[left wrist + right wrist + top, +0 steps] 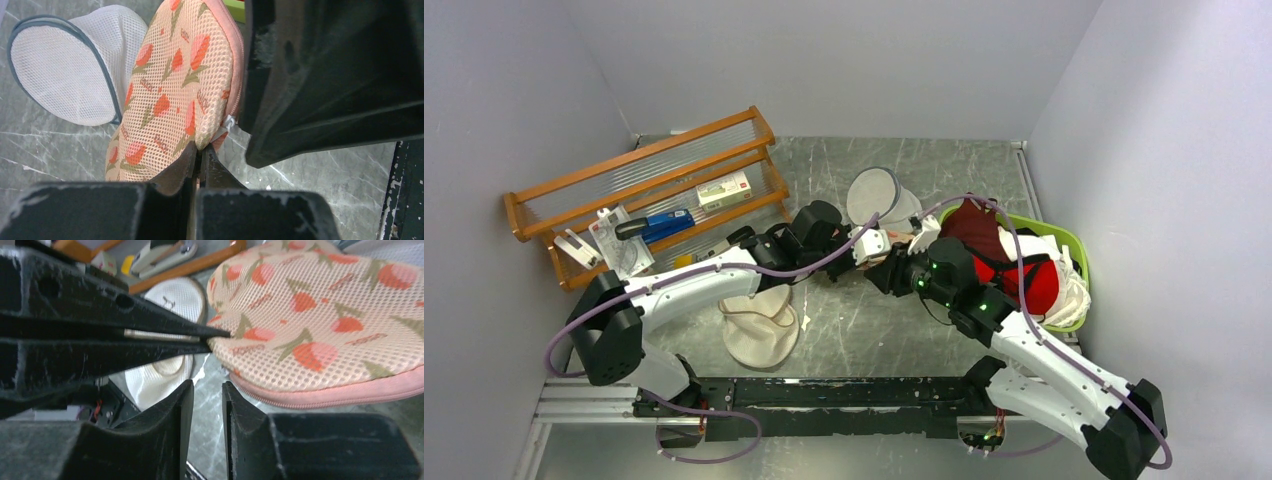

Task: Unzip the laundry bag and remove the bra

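Note:
The laundry bag, pale pink mesh with red-orange flower motifs, is held up between my two arms. In the top view only a sliver of it shows. My left gripper is shut on the bag's lower edge, next to the zipper's white end. In the right wrist view its fingers pinch the left tip of the bag. My right gripper is open a narrow gap and empty, just below and left of the pink zipper rim. The zipper looks closed. The bra is hidden.
A round white mesh pouch with a dark rim stands behind the bag. A cream mesh bag lies near the left arm. A wooden rack with small items stands at the back left. A green basket with red garments is at the right.

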{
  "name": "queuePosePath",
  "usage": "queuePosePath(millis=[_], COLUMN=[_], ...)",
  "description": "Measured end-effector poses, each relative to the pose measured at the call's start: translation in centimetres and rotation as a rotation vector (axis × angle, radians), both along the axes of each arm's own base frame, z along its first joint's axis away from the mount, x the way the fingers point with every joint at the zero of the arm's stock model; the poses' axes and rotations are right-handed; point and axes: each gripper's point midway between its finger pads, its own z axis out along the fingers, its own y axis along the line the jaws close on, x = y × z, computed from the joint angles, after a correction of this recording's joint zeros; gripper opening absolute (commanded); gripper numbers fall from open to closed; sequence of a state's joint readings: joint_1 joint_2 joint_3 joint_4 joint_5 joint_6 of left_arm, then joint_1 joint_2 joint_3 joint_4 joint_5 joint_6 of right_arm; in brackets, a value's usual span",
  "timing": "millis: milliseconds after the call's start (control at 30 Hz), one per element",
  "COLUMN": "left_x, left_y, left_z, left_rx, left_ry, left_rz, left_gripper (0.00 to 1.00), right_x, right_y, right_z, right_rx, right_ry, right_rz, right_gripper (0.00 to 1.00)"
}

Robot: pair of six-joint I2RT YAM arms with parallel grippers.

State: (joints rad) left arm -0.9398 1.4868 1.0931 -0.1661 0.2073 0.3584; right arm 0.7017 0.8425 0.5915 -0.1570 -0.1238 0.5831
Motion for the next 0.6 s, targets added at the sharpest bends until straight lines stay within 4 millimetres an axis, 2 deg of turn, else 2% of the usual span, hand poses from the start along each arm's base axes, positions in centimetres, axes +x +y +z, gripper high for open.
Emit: queuePosePath(millis=[100,300,600], left_x=[0.1,0.2,0.3], left_y=[-0.1,-0.1,-0.4], left_z=[0.3,0.3,0.4], left_rx=[-0.004,-0.008,-0.012], left_ry=[0.000,0.005,0.012], left_rz=[0.001,0.007,0.012], left_gripper=[0.07,0.07,0.07], right_x=[1.2,2.8,3.9], right_y=[0.1,-0.2,-1.2], right_z=[0.4,-0.7,-0.8], right_rx=[0.032,0.022,0.016], right_ry=[-0.018,0.009,0.004], right_rz=[-0.055,-0.160,-0.260], right_gripper=[0.31,0.32,0.13])
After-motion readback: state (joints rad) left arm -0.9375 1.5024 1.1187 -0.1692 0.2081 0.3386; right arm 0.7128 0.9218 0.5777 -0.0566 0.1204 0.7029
